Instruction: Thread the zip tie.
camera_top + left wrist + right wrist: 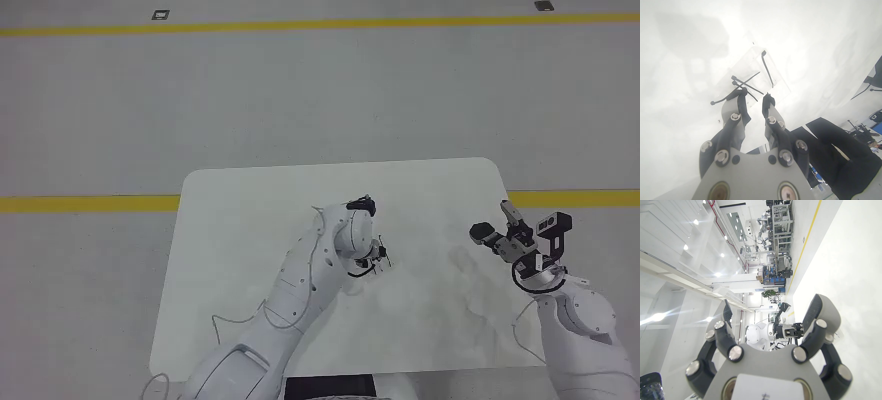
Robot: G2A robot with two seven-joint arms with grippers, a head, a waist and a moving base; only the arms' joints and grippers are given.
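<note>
Near table (250, 200) ctr, L jaws open over zip ties (743, 83); R jaws open near table edge.

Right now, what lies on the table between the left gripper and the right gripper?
Nothing shows there. In the top view, the table is bare white between the left gripper, down by the zip ties, and the right gripper.

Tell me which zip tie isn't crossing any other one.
The zip tie farthest from the left gripper, lying alone in the clear tray; the other zip ties overlap nearer the gripper.
</note>
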